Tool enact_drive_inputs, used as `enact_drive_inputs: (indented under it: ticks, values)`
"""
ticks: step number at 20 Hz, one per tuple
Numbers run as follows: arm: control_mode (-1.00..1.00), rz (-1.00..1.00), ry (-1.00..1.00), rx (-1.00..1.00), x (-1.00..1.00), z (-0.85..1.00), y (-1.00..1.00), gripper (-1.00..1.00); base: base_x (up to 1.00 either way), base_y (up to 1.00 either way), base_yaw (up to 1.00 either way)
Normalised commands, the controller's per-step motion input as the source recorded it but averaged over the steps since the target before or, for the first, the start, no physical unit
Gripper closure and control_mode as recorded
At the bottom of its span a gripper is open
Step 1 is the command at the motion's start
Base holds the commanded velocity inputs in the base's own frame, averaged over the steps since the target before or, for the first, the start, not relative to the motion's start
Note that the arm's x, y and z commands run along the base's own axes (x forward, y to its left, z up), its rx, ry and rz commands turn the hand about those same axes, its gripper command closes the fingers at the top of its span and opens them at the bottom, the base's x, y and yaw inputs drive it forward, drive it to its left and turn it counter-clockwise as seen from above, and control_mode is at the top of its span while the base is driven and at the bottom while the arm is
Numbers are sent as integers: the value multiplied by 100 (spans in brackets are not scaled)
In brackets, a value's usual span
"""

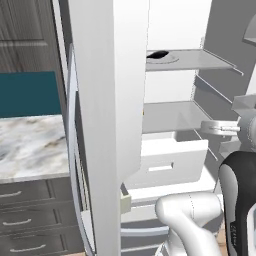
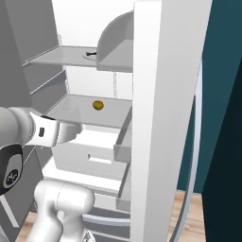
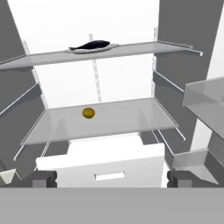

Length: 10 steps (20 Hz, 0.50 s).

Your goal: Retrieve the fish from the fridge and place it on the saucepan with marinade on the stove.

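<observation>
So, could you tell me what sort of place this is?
A rendered home kitchen, it seems: an open fridge with a fish on its upper shelf, beside a marble-look counter over grey drawers.

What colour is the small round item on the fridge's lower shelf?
Yellowish; the round item shows best in the hand view.

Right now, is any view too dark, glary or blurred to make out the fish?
No: hand view is evenly lit and sharp, fish dark against the white fridge; left base view shows it partly behind the door edge; right base view shows only a dark sliver beside a door bin. No glare anywhere.
</observation>
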Motion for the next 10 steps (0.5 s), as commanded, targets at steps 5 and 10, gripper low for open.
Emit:
enact_drive_inputs:
  ticks: [5,10]
  values:
    - [100,0,0,0,0,0,0,-100,56,0,2]
    - [-100,1,2,0,33,0,0,-100,22,0,0]
